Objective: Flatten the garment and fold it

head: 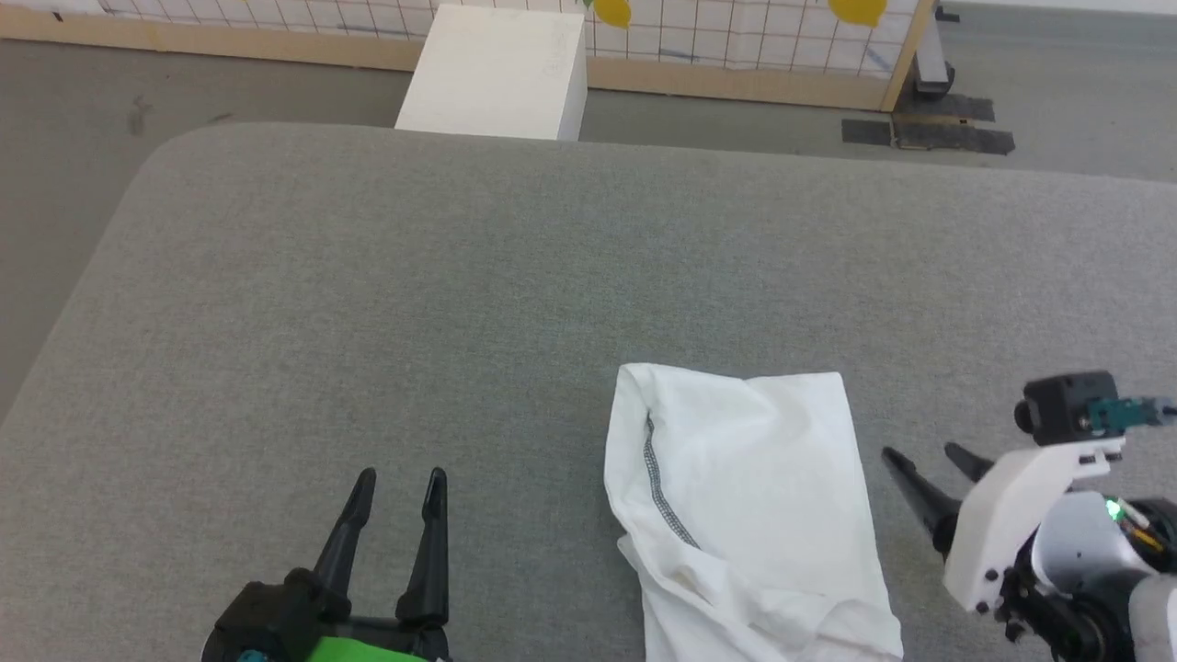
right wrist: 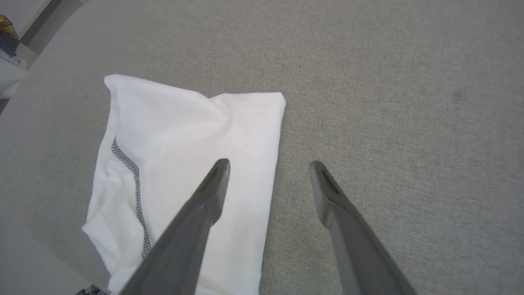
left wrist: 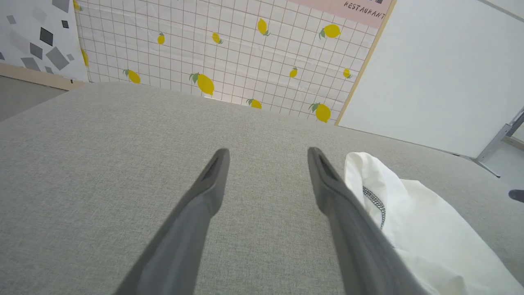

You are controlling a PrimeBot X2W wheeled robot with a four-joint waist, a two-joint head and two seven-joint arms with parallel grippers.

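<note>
Shirt (head: pixel 754 496) folded, rumpled near tabletop (head: pixel 368 303) edge.
Left hand (head: pixel 401 475) and right hand (head: pixel 919 450) empty, wide; pinching one layer could unfold it.

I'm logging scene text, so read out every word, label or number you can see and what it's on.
"RESTAURANT": on the pink sign above the lemon-print wall panel.
Marks above that word: cut off, unreadable.
The garment: no readable text showing.
</note>
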